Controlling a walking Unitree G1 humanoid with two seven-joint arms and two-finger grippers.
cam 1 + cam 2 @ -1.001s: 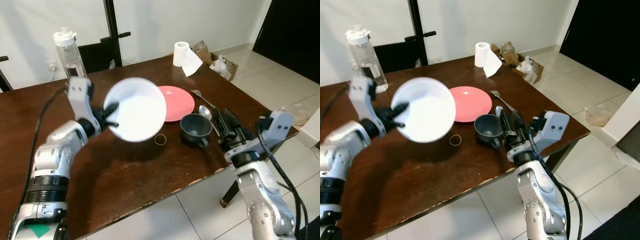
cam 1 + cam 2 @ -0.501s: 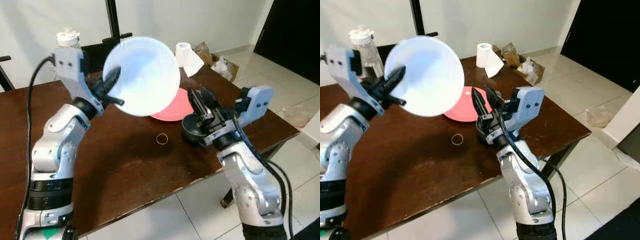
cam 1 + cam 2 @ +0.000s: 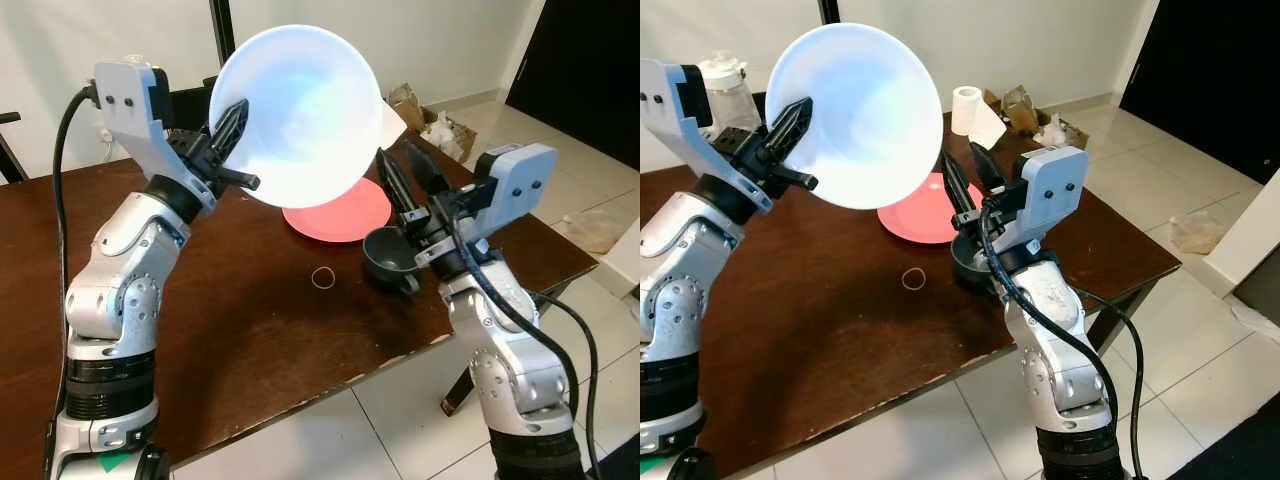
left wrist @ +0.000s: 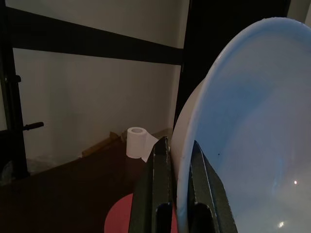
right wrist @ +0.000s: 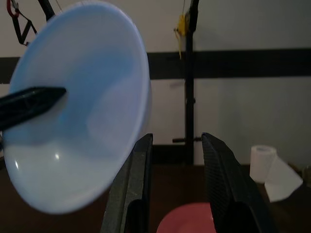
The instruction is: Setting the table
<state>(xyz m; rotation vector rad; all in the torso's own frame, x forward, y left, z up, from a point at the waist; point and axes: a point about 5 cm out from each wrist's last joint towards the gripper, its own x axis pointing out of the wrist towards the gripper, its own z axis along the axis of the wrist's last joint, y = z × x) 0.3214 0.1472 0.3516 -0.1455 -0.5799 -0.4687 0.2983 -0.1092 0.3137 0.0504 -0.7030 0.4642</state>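
Observation:
A large white bowl (image 3: 295,115) is held high above the dark wooden table (image 3: 240,340), tilted on its side, with my left gripper (image 3: 240,145) shut on its rim (image 4: 182,160). My right gripper (image 3: 398,160) stands open just to the right of the bowl (image 5: 82,107), raised above a dark grey cup (image 3: 388,258), with nothing between its fingers (image 5: 138,184). A pink plate (image 3: 340,218) lies on the table under the bowl, beside the cup.
A small ring (image 3: 322,278) lies on the table in front of the plate. A paper roll (image 3: 965,105) stands at the far edge and a clear water bottle (image 3: 725,75) at the far left. Crumpled paper and cardboard (image 3: 440,125) lie on the tiled floor.
My left arm has lifted the bowl higher above the table and tipped it. My right arm has risen from the table's right edge to beside the bowl.

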